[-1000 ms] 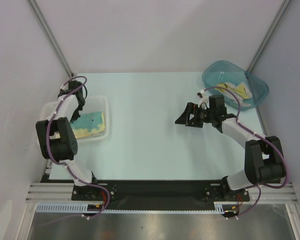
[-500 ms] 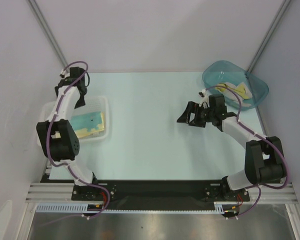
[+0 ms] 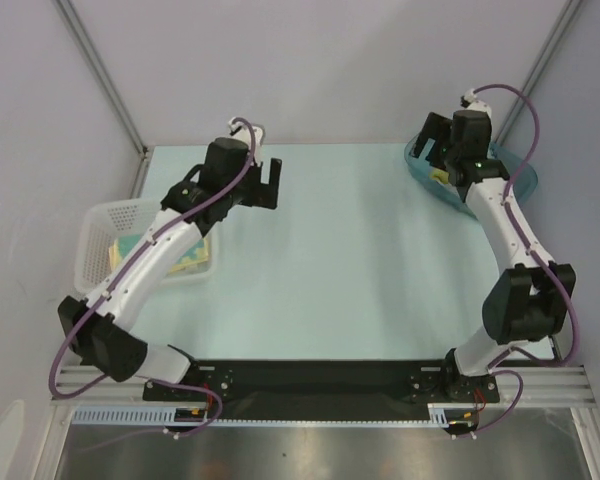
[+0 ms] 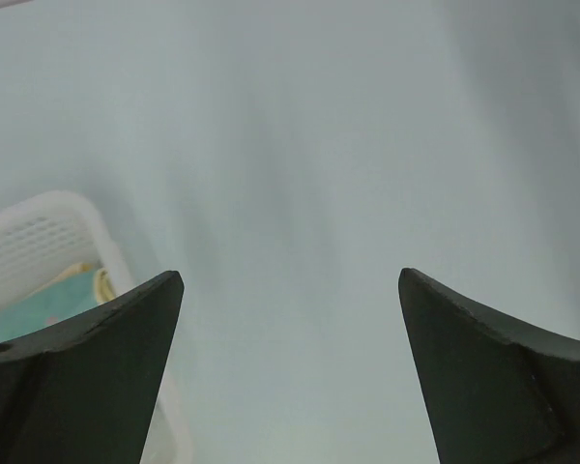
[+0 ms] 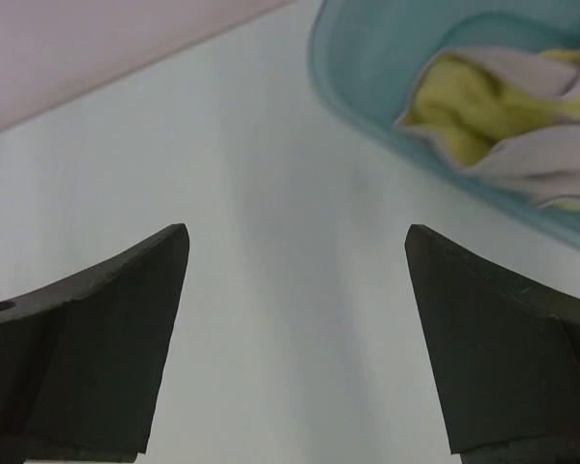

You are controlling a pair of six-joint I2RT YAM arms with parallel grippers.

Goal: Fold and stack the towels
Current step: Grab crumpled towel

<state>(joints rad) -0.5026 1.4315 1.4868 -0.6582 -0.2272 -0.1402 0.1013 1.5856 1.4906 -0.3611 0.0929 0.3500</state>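
Right wrist | towel (image 5: 461, 104) in tub (image 5: 377, 58) prob soft, limp, light | pinch raised fold | R gripper (image 5: 295, 242), L gripper (image 4: 290, 285) wide open, empty

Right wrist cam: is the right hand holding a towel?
No: the right hand is open with only bare table between its fingers; the crumpled towel lies in the teal tub.

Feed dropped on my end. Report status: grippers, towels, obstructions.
Left gripper open, empty, over bare table. Right gripper open, empty, beside teal tub. Folded towel in white basket, crumpled towels in tub. No obstruction seen.
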